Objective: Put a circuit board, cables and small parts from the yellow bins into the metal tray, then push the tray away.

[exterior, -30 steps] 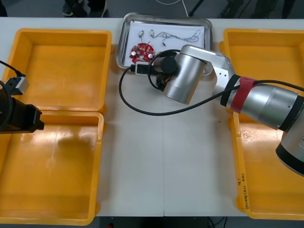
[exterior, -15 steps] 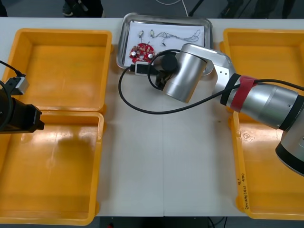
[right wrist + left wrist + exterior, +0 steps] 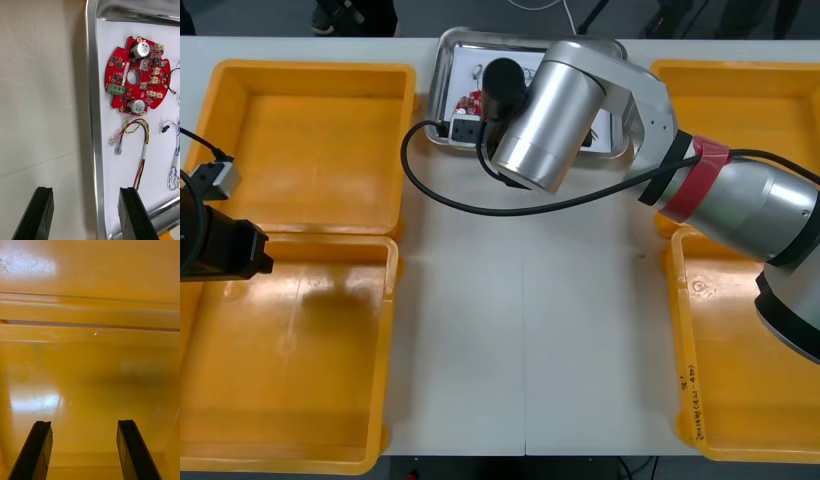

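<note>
The metal tray (image 3: pixel 442 60), white inside, stands at the table's far middle. In the right wrist view my right gripper (image 3: pixel 85 213) is open with nothing held, its fingers (image 3: pixel 133 213) standing either side of the tray's rim (image 3: pixel 91 112). Beyond them in the tray lie a round red circuit board (image 3: pixel 137 75), a red and yellow cable (image 3: pixel 137 146) and a twisted blue and white cable (image 3: pixel 175 165). From the front, my right arm's silver wrist (image 3: pixel 545 110) covers the tray's middle. My left gripper (image 3: pixel 84 453) hangs open and idle over a bare yellow bin's floor (image 3: pixel 90 382).
Two yellow bins (image 3: pixel 315 140) sit at the left and two (image 3: pixel 740 100) at the right of the table. The left arm (image 3: pixel 220 250) is parked over the near left bin (image 3: pixel 290 370). A black cable (image 3: pixel 470 205) from the right wrist loops over the bare table (image 3: pixel 525 330).
My right arm has swung up and leftward, from the tray's near edge to over its middle. The tray has stayed put. The left arm has not moved.
</note>
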### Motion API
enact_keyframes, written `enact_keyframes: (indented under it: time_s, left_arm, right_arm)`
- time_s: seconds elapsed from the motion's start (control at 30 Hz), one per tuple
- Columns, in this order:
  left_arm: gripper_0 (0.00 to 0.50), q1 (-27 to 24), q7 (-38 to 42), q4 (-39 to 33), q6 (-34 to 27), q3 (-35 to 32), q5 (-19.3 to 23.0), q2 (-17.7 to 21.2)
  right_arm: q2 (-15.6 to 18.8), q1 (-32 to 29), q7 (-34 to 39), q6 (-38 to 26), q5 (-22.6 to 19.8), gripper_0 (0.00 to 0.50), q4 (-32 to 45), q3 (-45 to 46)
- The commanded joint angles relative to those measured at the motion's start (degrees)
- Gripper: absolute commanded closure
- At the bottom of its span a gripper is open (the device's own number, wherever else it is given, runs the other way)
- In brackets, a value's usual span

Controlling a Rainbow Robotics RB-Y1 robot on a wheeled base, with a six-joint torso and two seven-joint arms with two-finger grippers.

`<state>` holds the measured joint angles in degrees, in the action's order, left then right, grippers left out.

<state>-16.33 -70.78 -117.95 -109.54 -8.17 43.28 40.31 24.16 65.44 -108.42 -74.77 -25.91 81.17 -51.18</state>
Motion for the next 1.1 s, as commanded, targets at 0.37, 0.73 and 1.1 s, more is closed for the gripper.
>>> enact_keyframes:
  time_s: [0.37,0.73,1.1]
  left_arm:
    - [0.0,0.69,-5.86,-1.67,-0.46,-1.76,-0.13,2.05]
    - [0.0,0.69,-5.86,-1.67,-0.46,-1.76,-0.13,2.05]
    - [0.0,0.69,-5.86,-1.67,-0.46,-1.76,-0.13,2.05]
  right_arm:
    - [-0.61,-5.94,5.86,-27.97,-1.24,0.0,25.09,13.48]
    - [3.0,-16.39,20.01,-35.23,-1.24,0.0,46.36,20.33]
    - [11.08,-29.84,35.21,-35.23,-7.4,0.0,59.37,32.64]
